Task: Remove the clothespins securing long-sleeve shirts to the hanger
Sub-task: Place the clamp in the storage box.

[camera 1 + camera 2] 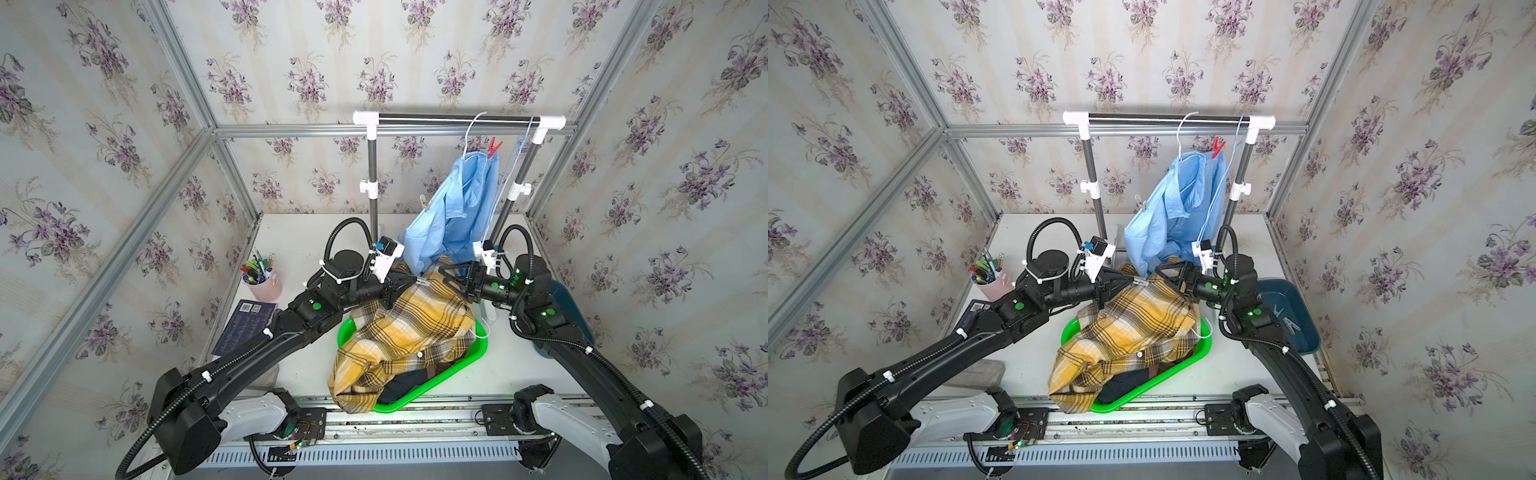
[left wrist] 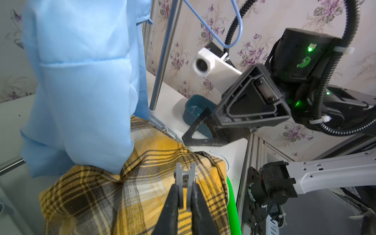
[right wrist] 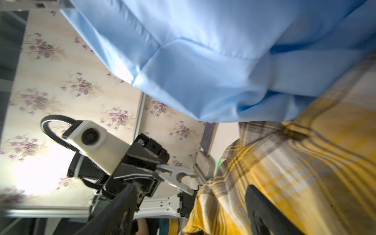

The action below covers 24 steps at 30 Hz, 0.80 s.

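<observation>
over the green basket [image 1: 482, 345]: left gripper [image 2: 185, 189] is pinching a grey clothespin [image 2: 185, 175].
right gripper [image 1: 452, 277] is hovering, jaws spread, by the plaid shirt [image 1: 407, 332]; red clothespin [image 1: 493, 147] is clipping the hanging blue shirt [image 1: 453, 216].

Both top views look evenly lit to me: bright, soft overhead light, hardly any shadow on the white table [image 1: 511, 365]. Fisheye bends the frame posts [image 1: 183, 70] out toward 10 and 2 o'clock. My right wrist feed is smeary, with the plaid shirt [image 3: 305, 173] and light blue shirt [image 3: 203, 50] blurred and a blown-out glare patch [image 3: 38, 173] on the wallpaper [image 3: 81, 85]. Left wrist feed is mostly crisp.
</observation>
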Motion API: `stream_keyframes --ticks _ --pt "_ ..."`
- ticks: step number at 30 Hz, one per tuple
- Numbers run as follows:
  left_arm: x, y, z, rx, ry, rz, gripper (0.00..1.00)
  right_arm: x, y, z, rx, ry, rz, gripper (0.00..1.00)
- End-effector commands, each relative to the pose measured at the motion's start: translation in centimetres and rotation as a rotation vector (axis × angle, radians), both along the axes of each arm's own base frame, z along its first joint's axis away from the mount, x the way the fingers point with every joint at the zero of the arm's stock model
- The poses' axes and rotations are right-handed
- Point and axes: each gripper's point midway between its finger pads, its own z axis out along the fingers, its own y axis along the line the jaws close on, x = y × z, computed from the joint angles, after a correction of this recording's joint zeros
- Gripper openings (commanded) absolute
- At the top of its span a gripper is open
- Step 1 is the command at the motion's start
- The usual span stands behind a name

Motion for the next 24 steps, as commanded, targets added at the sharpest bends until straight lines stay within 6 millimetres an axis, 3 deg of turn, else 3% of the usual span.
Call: stream_keyframes --ticks 1,8,14,24 --pt "0.9 0.0 2.0 -0.052 -0.095 0.039 0.13 -1.3 1.6 2.9 0.129 0.0 0.1 0.81" --pt "1.0 -0.4 2.2 -0.064 -0.117 0.048 0.13 -1.6 3.7 2.2 0.181 0.037 0.137 0.74" --pt "0.3 -1.0 1.9 -0.051 -0.132 0.024 0.13 -1.0 3.8 2.9 0.237 0.041 0.122 0.67" --pt "-0.5 -1.5 0.6 -0.01 -0.156 0.013 0.13 -0.3 3.9 3.7 0.288 0.049 0.102 0.45"
